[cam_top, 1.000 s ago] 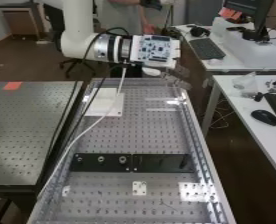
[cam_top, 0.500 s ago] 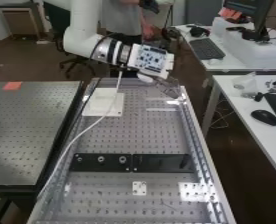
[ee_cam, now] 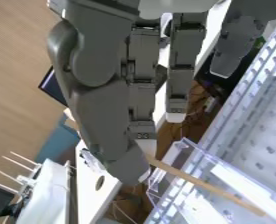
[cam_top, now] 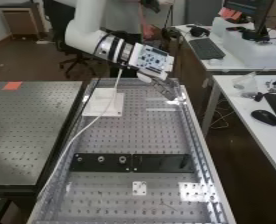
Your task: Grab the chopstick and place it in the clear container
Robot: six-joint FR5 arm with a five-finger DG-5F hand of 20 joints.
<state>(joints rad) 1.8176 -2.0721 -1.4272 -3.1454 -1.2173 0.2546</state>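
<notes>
The hand hangs angled downward over the far right part of the perforated bench in the high view. In the wrist view, the dark grey thumb and fingers of the hand come together at their tips on one end of a thin wooden chopstick. The chopstick's free part slants out over the clear container, whose transparent walls stand at the bench's edge. Whether the chopstick's far end is inside or above the walls, I cannot tell.
A white plate lies left of the hand on the bench, with a pale cable running past it. A black bar crosses the bench's middle. White desks stand to the right.
The wrist has tilted from nearly level to a downward slant. The hand has come down toward the bench's far right part, most of it in the first half second.
</notes>
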